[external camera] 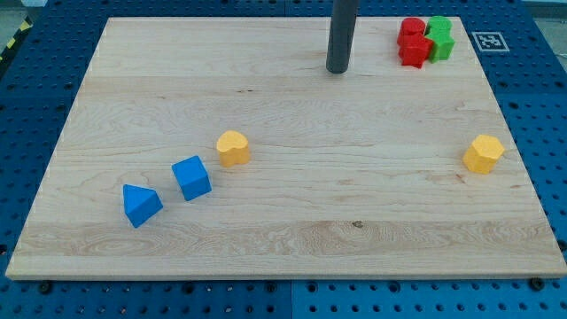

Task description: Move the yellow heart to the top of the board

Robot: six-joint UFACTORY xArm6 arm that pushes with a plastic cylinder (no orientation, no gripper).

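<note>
A yellow block with rounded lobes, which looks like the heart [233, 147], lies left of the middle of the wooden board [354, 230]. My tip [337, 70] rests on the board near the view's top, well above and to the right of that block and clear of every block. A second yellow block, angular like a hexagon [483, 153], lies near the board's right edge.
A blue cube [191, 177] sits just lower left of the yellow heart, and a blue triangular block [141, 205] lies further lower left. Two red blocks [413, 42] and two green blocks [439, 38] are clustered at the top right corner, right of my tip.
</note>
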